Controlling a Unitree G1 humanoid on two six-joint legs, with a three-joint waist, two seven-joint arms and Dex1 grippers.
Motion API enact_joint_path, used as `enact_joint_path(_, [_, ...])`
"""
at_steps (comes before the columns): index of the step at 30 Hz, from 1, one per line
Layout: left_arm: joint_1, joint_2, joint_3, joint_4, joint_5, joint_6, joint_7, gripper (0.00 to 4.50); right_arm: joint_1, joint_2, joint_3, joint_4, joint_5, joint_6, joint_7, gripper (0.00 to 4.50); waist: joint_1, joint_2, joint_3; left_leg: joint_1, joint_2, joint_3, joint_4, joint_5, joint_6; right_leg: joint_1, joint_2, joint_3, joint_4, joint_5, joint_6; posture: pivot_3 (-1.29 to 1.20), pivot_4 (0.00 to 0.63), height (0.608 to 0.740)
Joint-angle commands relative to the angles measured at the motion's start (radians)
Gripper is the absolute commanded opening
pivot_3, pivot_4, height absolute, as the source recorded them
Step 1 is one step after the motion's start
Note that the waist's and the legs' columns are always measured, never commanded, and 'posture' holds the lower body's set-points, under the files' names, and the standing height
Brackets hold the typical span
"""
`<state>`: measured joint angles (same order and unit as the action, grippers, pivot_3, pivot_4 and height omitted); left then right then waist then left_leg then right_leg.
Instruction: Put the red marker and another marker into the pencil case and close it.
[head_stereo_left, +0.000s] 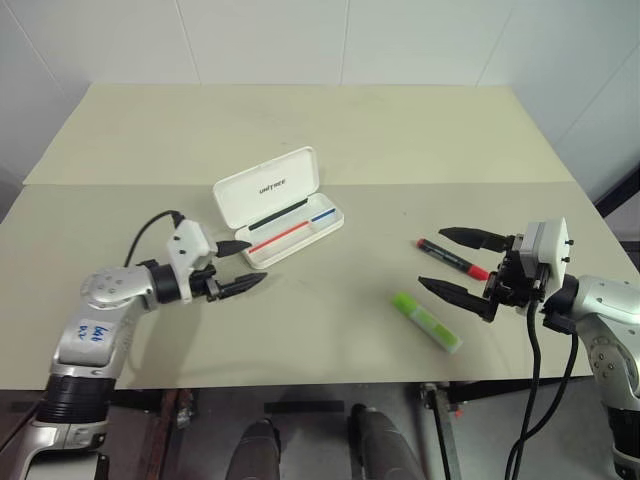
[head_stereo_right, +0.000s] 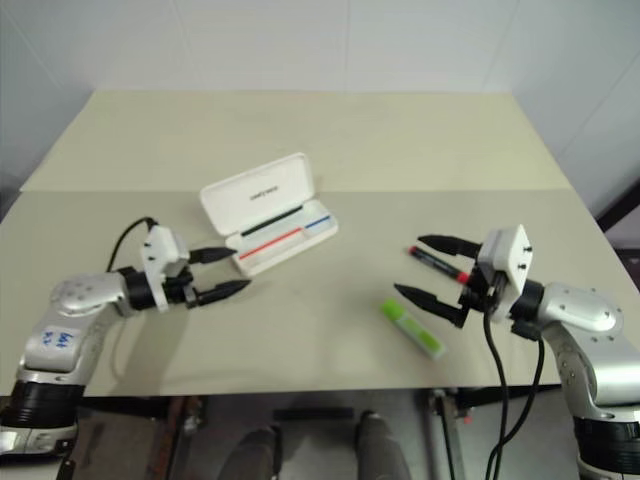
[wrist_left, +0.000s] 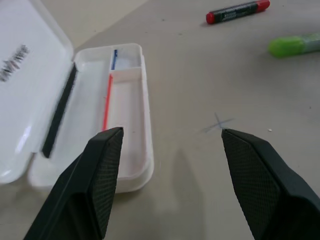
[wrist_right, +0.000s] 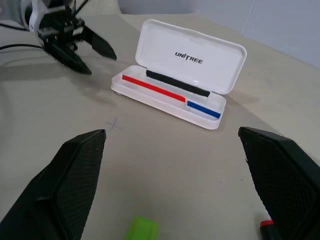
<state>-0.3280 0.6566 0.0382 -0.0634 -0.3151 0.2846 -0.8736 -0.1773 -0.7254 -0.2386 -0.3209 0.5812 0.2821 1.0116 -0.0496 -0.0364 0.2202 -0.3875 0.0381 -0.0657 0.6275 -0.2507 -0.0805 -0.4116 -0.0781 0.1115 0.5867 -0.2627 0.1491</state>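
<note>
Bench (head_stereo_left: 380, 130): pale beige top, spans most of the head view; its near edge runs along the lower part of the frame, its far edge meets the white wall at the top. A seam crosses it at mid-height. Wide bare surface in the centre, between the two arms.

Pencil case (head_stereo_left: 262, 190): white, rounded corners, lying open left of centre, lid tipped back with dark lettering on it. Black, red and blue lines show inside the tray. Tray holds nothing else.

Left gripper (head_stereo_left: 240, 265): lower left, just short of the case's near end, not touching it. Jaws apart, nothing between them.

Right gripper (head_stereo_left: 452, 262): right of centre. Jaws spread wide, empty; the upper finger sits above the red marker in the frame, the lower one just beside the green marker.

Green marker (head_stereo_left: 427, 322): chunky, lime, paler at its lower-right end, lying flat lower right of centre, well apart from the case.

Red marker (head_stereo_left: 452, 258): slim, black barrel, red at both ends, lying flat just above the green one.

A faint pencilled cross (wrist_left: 218, 123) marks the bare bench between case and markers.
</note>
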Motion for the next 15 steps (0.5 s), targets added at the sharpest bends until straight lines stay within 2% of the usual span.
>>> enact_joint_path(1, [-0.027, -0.027, -0.017, 0.008, 0.036, 0.007, 0.051, 3.24, 0.013, 0.016, -0.006, -0.063, 0.025, 0.003, -0.029, 4.50, 0.000, 0.000, 0.000, 0.000, 0.000, 0.000, 0.000, 0.000, 0.000, 0.000, 0.000, 0.000, 0.000, 0.000, 0.000, 0.00, 0.150, 0.740])
enact_joint_path(5, [-0.083, -0.091, -0.073, 0.037, 0.091, 0.042, 0.124, 3.24, 0.026, 0.037, -0.005, -0.095, 0.031, 0.002, -0.049, 4.50, 0.003, 0.000, 0.000, 0.000, 0.000, 0.000, 0.001, 0.000, 0.000, 0.000, 0.000, 0.000, 0.000, 0.000, 0.000, 0.00, 0.150, 0.740])
enact_joint_path(15, [-0.148, -0.098, -0.094, 0.132, 0.139, 0.058, 0.134, 3.24, 0.030, 0.058, 0.005, -0.143, 0.035, 0.002, -0.099, 4.50, 0.002, 0.000, 0.000, 0.000, 0.000, 0.000, 0.001, 0.000, 0.000, 0.001, 0.000, 0.000, 0.000, 0.000, 0.001, 0.00, 0.150, 0.740])
